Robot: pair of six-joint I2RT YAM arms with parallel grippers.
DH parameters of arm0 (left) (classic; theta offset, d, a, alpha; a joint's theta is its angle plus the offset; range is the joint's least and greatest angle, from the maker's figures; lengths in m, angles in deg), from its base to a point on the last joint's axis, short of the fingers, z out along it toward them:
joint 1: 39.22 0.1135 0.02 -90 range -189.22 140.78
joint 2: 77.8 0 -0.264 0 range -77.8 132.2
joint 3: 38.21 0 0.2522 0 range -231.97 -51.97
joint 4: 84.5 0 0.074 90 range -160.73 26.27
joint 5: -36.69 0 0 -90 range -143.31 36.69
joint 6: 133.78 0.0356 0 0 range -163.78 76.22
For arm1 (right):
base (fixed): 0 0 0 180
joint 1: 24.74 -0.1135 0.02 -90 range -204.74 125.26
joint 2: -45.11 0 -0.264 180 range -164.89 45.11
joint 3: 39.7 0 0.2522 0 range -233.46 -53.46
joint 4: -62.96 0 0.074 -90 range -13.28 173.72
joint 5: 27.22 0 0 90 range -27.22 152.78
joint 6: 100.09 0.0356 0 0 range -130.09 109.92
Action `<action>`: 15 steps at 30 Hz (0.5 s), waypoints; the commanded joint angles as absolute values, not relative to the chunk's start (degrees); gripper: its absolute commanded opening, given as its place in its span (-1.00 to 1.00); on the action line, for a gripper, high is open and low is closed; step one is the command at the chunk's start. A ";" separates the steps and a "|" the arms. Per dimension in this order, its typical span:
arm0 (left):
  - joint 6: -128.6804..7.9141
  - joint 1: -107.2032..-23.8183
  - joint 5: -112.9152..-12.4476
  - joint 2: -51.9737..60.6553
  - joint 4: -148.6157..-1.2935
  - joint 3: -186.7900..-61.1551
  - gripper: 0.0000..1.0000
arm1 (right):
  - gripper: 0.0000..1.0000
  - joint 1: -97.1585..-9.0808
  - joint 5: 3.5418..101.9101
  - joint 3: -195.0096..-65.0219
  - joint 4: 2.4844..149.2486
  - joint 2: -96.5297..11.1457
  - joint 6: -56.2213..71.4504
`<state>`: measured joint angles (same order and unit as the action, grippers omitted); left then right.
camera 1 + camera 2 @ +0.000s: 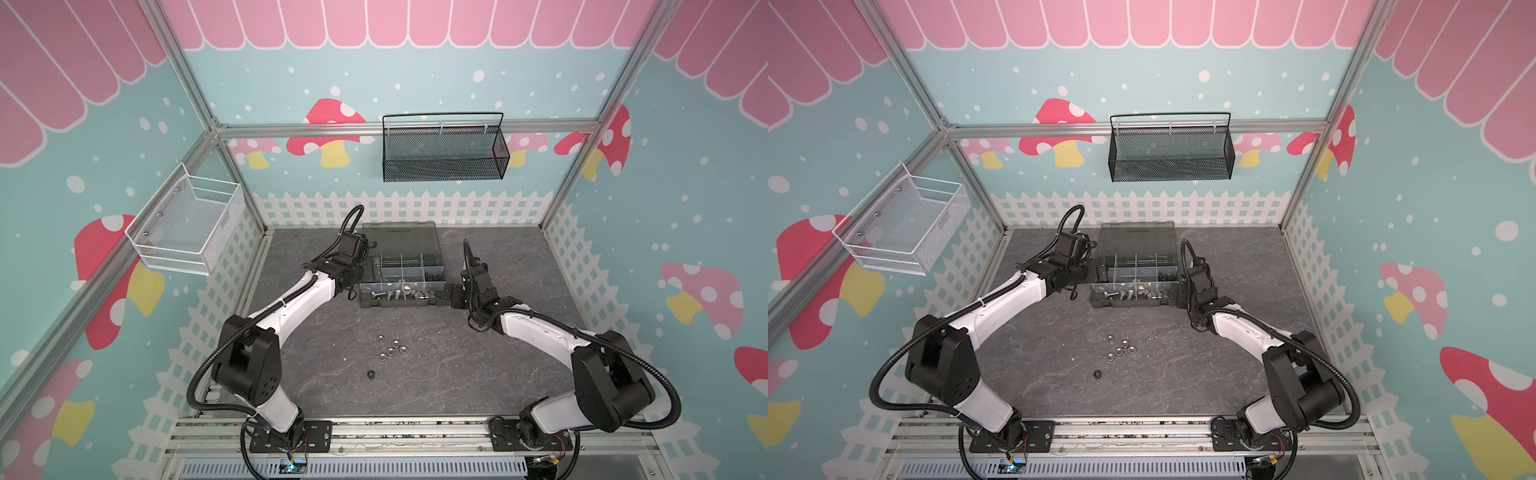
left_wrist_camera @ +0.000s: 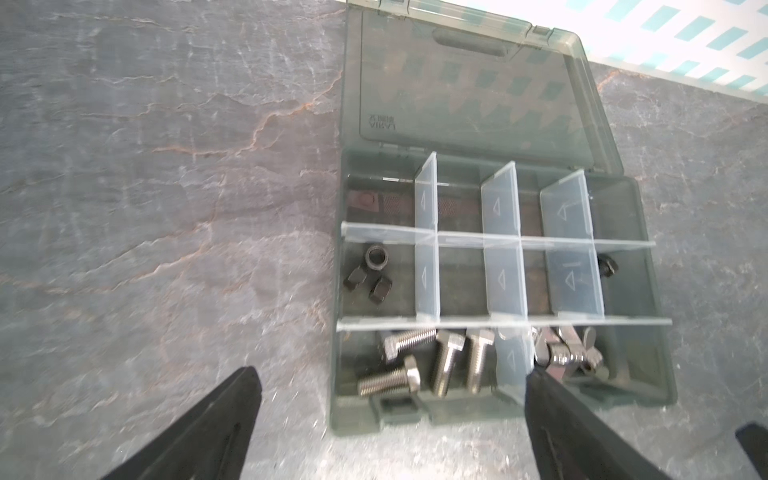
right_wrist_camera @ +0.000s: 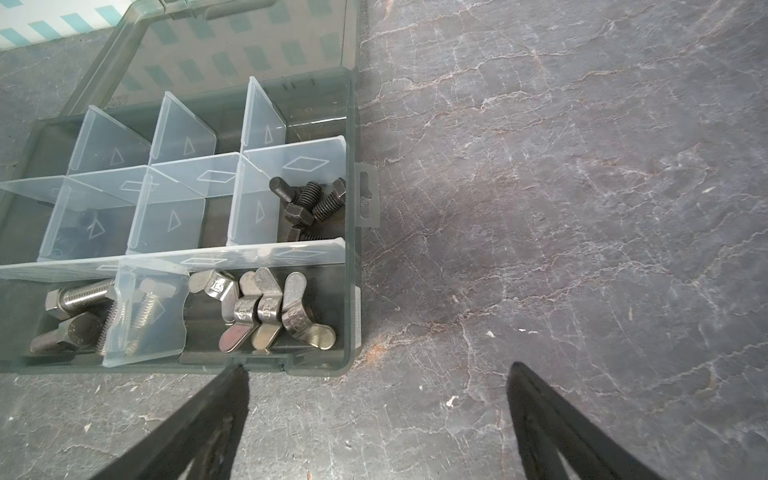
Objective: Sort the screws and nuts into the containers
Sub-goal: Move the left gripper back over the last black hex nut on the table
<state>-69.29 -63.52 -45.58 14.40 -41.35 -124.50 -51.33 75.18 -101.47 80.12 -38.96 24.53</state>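
Elbows (image 1: 245, 353) bent, left gripper (image 2: 392, 370) and right gripper (image 3: 378, 366) flank organiser case (image 1: 401, 305), jaws wide, empty.

black mesh basket (image 1: 441, 157), white wire basket (image 1: 185, 232)

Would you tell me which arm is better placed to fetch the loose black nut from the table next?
Probably the left. The black nut lies slightly leftward, and the open left pincer hovers by the case end where black nuts are stored. The right pincer, open too, sits by the far end.
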 commanded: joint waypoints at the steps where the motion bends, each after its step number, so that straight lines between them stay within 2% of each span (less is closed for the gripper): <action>1: -69.88 -65.27 -42.28 9.16 -42.32 -119.70 1.00 | 0.96 -51.14 75.61 -100.84 80.50 -37.84 25.40; 15: -72.27 -71.60 -39.78 -10.52 -44.19 -99.00 1.00 | 0.96 -51.17 74.75 -101.18 80.05 -38.55 25.52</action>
<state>-70.58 -70.55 -41.19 -8.42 -43.18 -101.86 -51.33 75.09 -101.47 80.09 -38.96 24.72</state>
